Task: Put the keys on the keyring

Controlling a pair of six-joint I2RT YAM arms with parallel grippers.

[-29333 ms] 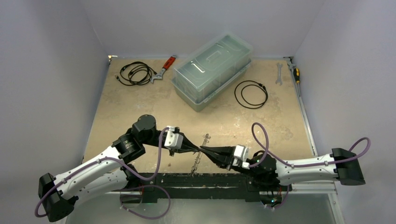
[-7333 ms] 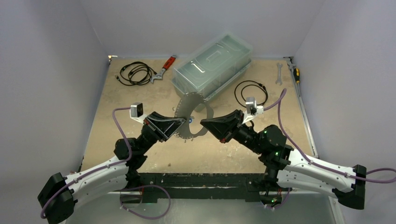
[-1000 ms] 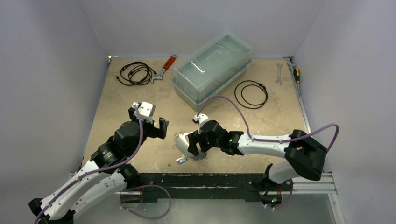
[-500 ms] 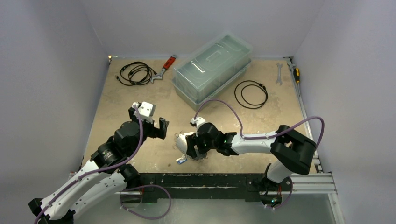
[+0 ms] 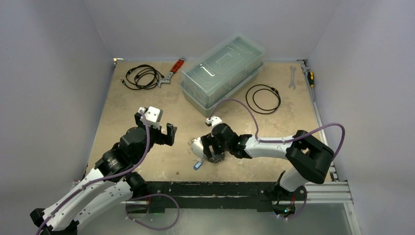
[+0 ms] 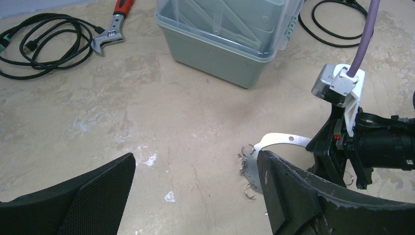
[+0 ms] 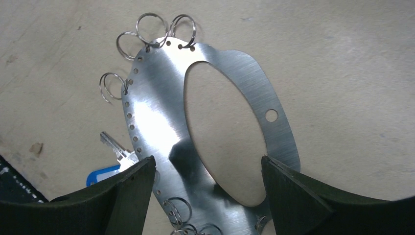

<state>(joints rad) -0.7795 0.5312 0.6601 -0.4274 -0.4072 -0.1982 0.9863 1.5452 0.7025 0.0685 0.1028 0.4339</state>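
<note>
One keyring (image 7: 161, 122), a flat plate with four split rings (image 7: 147, 29) on its upper-left rim, lies on the counter (image 5: 142, 105) at lower centre. One blue-headed key (image 7: 102, 176) sits at its lower-left edge, near the counter's front edge. The right claw (image 7: 208, 169) straddles the plate, spread wide; the left claw (image 6: 195, 159), spread and empty, hangs over bare counter to the left.

We looked down on a beige, mottled worktop (image 5: 147, 105), scuffed pale in patches and boxed in by three plain lilac-grey walls: a back wall (image 5: 205, 24), a left wall (image 5: 49, 83) and a right wall (image 5: 364, 78). A black rail (image 5: 210, 188) ran along its near edge. Soft, even light lay over it, leaving only faint shadows.
</note>
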